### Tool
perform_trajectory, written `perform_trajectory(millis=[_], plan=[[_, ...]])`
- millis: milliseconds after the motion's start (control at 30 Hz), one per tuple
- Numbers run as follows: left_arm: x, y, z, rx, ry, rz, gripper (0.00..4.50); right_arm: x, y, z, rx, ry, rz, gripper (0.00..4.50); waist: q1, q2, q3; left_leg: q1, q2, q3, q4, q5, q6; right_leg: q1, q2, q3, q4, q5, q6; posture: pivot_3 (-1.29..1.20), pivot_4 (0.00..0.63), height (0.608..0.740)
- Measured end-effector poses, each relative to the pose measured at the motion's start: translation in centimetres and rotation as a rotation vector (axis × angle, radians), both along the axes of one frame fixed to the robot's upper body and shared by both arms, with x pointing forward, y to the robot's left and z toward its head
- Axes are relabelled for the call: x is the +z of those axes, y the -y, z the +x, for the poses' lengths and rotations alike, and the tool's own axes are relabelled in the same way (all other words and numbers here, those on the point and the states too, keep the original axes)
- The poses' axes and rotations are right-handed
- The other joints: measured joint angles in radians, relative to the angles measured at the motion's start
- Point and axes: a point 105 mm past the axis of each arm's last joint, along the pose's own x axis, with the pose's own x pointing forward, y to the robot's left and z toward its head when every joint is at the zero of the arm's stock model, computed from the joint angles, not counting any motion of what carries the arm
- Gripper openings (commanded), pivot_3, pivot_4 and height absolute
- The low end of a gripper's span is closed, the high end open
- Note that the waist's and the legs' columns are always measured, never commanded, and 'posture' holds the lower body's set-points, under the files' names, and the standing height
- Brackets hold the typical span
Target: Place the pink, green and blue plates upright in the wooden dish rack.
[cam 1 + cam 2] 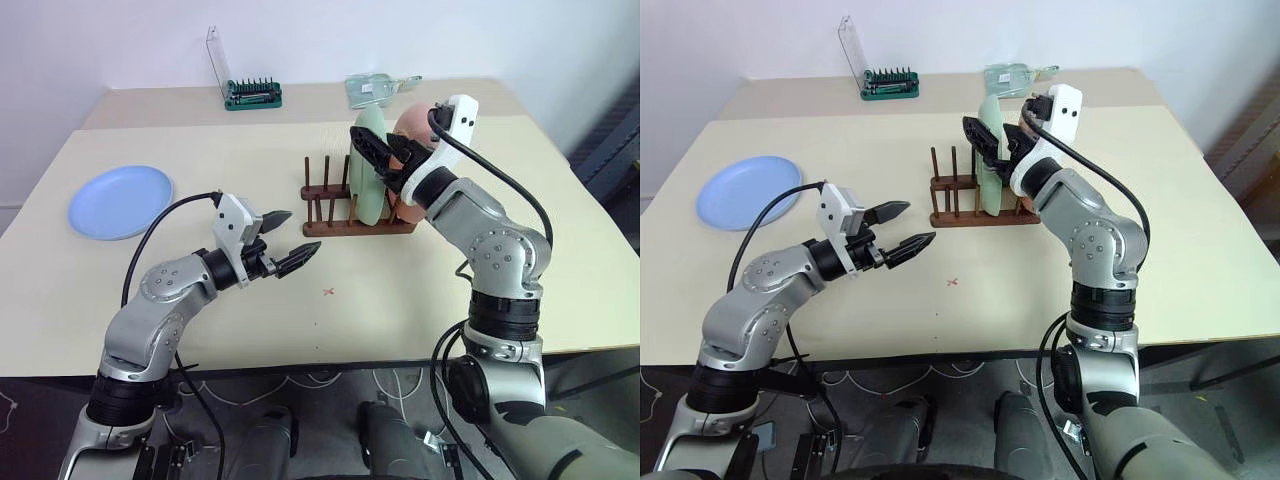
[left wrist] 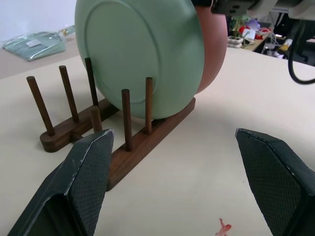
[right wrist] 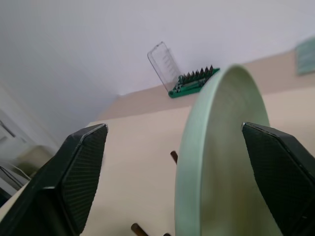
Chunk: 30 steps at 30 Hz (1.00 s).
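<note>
Pink plate (image 2: 214,54) mostly behind green plate (image 2: 142,54)

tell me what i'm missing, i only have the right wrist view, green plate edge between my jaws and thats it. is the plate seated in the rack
Observer: Yes. The green plate stands upright between the pegs of the wooden rack.
Operator: pink one in too
Observer: Yes, the pink plate stands right behind the green one in the same rack.
Operator: wheres the blue one
Observer: The blue plate lies flat on the table, far off to the rack's left.
Operator: what is the left arm doing
Observer: The left gripper hovers above the table in front of the rack, jaws open and empty.
</note>
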Motion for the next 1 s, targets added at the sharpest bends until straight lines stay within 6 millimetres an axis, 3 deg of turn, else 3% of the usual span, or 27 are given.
perform_trajectory(millis=[233, 367, 500, 600, 700, 767, 900, 1000], plan=[[0.2, -1.4, 1.5, 0.106, -0.021, -0.078, 4.29, 3.3, 1.0, -0.4, -0.123, 0.308, -0.361, 4.50, 0.000, 0.000, 0.000, 0.000, 0.000, 0.000, 0.000, 0.000, 0.000, 0.000, 0.000, 0.000, -0.001, 0.000, 0.000, 0.00, 0.150, 0.740], [1.7, -4.6, 4.2, 0.320, 0.001, -0.156, 4.29, 3.6, -1.3, -1.4, -0.061, 0.470, -0.529, 4.50, -0.003, 0.000, 0.000, 0.000, 0.001, 0.001, 0.000, 0.000, 0.000, 0.000, 0.001, 0.000, -0.001, 0.000, 0.000, 0.00, 0.150, 0.740], [1.7, -9.7, 6.9, 0.646, -0.012, -0.213, 4.29, 3.2, -4.0, -2.8, 0.047, 0.598, -0.630, 4.50, 0.001, 0.000, 0.000, 0.000, 0.000, 0.000, 0.000, 0.000, 0.000, 0.000, 0.001, 0.000, -0.001, 0.000, 0.000, 0.00, 0.150, 0.740], [1.7, -16.6, 8.2, 1.054, -0.040, -0.295, 4.29, 2.6, -5.9, -3.7, 0.112, 0.687, -0.711, 4.50, 0.001, -0.001, 0.000, 0.000, 0.000, 0.000, 0.001, 0.000, -0.001, 0.000, 0.001, 0.000, -0.001, 0.000, 0.000, 0.00, 0.150, 0.740], [1.3, -22.7, 7.1, 1.398, -0.081, -0.372, 4.29, 2.1, -6.6, -3.9, 0.131, 0.721, -0.739, 4.50, 0.001, -0.001, 0.000, 0.000, 0.000, 0.000, 0.001, 0.000, -0.002, 0.000, 0.001, 0.000, -0.001, 0.000, 0.000, 0.00, 0.150, 0.740], [0.4, -25.1, 5.9, 1.527, -0.127, -0.429, 4.29, 1.9, -6.7, -3.8, 0.134, 0.725, -0.746, 4.50, 0.003, -0.002, 0.000, 0.000, 0.000, -0.001, 0.001, 0.000, -0.003, 0.000, 0.001, 0.000, -0.001, 0.000, 0.000, 0.00, 0.150, 0.740], [-1.0, -25.8, 5.3, 1.569, -0.208, -0.499, 4.29, 1.7, -6.9, -3.7, 0.142, 0.731, -0.752, 4.50, 0.011, -0.004, -0.001, 0.000, 0.000, -0.001, 0.002, 0.000, -0.003, 0.001, 0.001, -0.001, -0.001, 0.000, 0.000, 0.00, 0.150, 0.740], [-3.0, -25.7, 5.8, 1.546, -0.365, -0.582, 4.29, 1.7, -7.0, -3.8, 0.141, 0.744, -0.764, 4.50, 0.006, -0.004, -0.002, 0.000, 0.000, -0.001, 0.001, 0.000, -0.003, 0.001, 0.001, -0.001, 0.000, 0.000, 0.000, 0.00, 0.150, 0.740]])
